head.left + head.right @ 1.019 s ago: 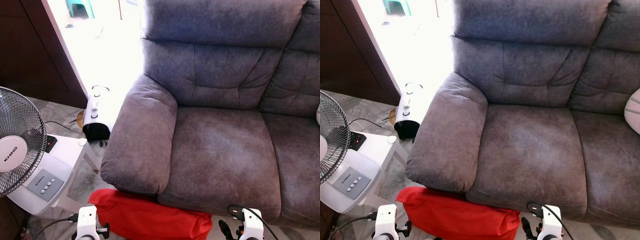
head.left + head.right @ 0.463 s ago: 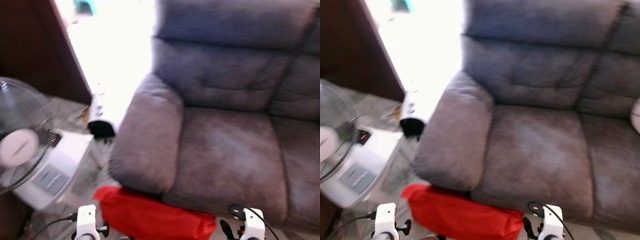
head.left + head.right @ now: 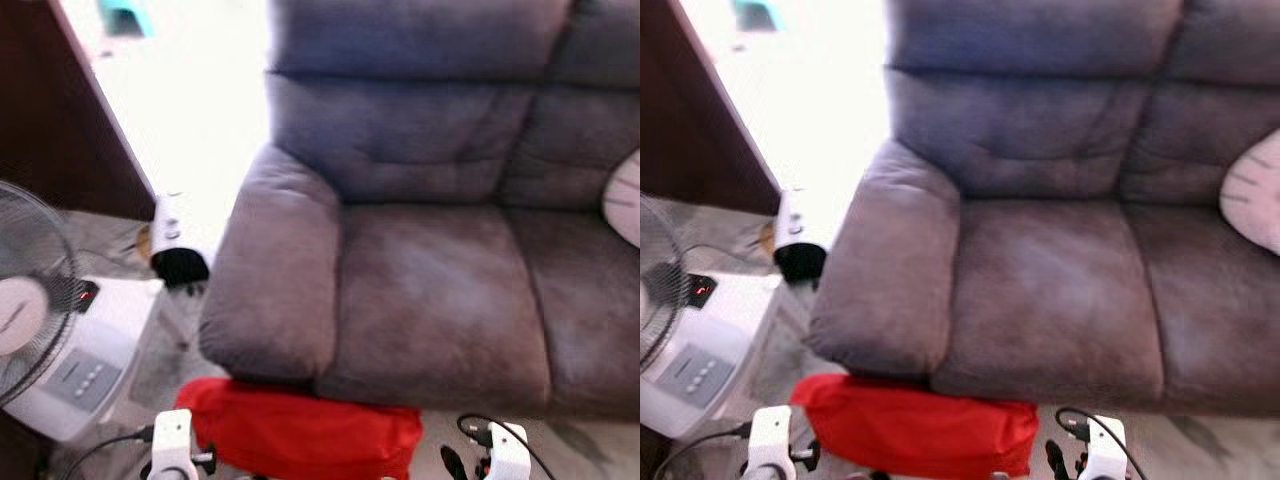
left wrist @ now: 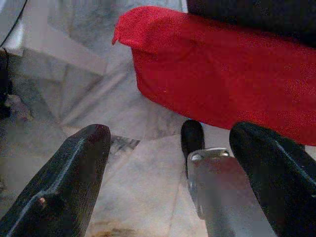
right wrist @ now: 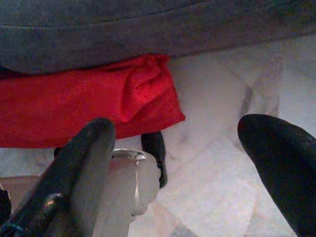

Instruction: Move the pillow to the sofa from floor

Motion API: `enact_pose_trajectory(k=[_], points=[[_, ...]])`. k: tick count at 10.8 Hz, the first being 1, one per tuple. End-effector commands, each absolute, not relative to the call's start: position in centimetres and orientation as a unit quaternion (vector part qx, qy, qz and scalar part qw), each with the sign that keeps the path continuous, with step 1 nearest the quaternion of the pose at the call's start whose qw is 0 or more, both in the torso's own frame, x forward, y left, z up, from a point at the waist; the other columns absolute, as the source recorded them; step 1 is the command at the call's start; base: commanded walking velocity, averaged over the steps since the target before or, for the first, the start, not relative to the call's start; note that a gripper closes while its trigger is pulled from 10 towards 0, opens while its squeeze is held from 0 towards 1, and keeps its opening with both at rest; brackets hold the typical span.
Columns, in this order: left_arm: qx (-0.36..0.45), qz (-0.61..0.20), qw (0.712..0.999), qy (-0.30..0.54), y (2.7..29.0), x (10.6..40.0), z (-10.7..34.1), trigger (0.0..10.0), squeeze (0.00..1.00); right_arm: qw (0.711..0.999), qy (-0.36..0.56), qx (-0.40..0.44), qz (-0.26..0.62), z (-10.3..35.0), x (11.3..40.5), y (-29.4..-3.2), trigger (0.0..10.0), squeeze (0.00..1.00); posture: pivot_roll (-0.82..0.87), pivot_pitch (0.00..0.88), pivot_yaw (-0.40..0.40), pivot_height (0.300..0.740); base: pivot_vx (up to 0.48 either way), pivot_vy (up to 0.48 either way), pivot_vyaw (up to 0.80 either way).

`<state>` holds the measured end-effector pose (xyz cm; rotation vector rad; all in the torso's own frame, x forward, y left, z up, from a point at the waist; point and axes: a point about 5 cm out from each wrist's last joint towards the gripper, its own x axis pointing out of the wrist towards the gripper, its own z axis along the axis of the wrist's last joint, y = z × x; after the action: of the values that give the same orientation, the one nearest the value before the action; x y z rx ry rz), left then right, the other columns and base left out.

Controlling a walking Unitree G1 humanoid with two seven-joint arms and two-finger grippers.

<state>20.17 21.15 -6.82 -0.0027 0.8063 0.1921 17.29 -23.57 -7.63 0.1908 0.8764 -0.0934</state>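
Note:
The red pillow (image 3: 300,437) lies on the marble floor, pressed against the front of the grey sofa (image 3: 430,290) below its left armrest (image 3: 275,290). My two wrists show at the bottom edge of the eye views, one on each side of the pillow. In the left wrist view my left gripper (image 4: 170,163) is open well above the floor, a short way from the pillow's (image 4: 232,74) left end. In the right wrist view my right gripper (image 5: 182,158) is open too, near the pillow's (image 5: 89,108) right corner. Neither touches the pillow.
A standing fan (image 3: 25,310) and its white base (image 3: 85,375) stand at the left, beside a small white appliance (image 3: 170,240). A dark wooden panel (image 3: 50,130) lies behind them. A pale cushion (image 3: 625,195) rests on the sofa's right seat.
The whole picture has shifted and blurred, so the camera moved; more of the pale cushion shows at the right. The pillow keeps its place, but both grippers have moved a little.

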Motion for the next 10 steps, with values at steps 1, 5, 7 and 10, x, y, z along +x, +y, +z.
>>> enact_pose_trajectory(k=[1, 5, 7, 10], points=[[0.001, 0.097, 0.908, 0.408, 21.36, 19.15, -7.36, 10.0, 0.0, 0.899, 0.425, 0.094, -0.048, -7.74, 17.07, -23.54, 10.0, 0.0, 0.07, 0.165, -0.003, 0.74, 0.0, 0.0, 0.0], [-0.001, 0.094, 0.907, 0.41, 21.21, 19.13, -7.41, 10.0, 0.0, 0.897, 0.428, 0.098, -0.048, -7.84, 16.93, -23.44, 10.0, 0.0, 0.07, 0.158, 0.0, 0.74, 0.0, 0.186, 0.0], [0.0, 0.092, 0.907, 0.41, 21.2, 19.11, -7.42, 10.0, 0.0, 0.896, 0.431, 0.095, -0.044, -7.85, 16.93, -23.41, 10.0, 0.0, 0.07, 0.165, -0.001, 0.74, 0.0, 0.48, -0.77], [0.009, 0.085, 0.913, 0.4, 21.17, 19.3, -7.26, 10.0, 0.0, 0.9, 0.421, 0.102, -0.053, -7.8, 17.0, -23.39, 10.0, 0.0, 0.07, 0.175, 0.0, 0.74, 0.0, 0.0, 0.0]])
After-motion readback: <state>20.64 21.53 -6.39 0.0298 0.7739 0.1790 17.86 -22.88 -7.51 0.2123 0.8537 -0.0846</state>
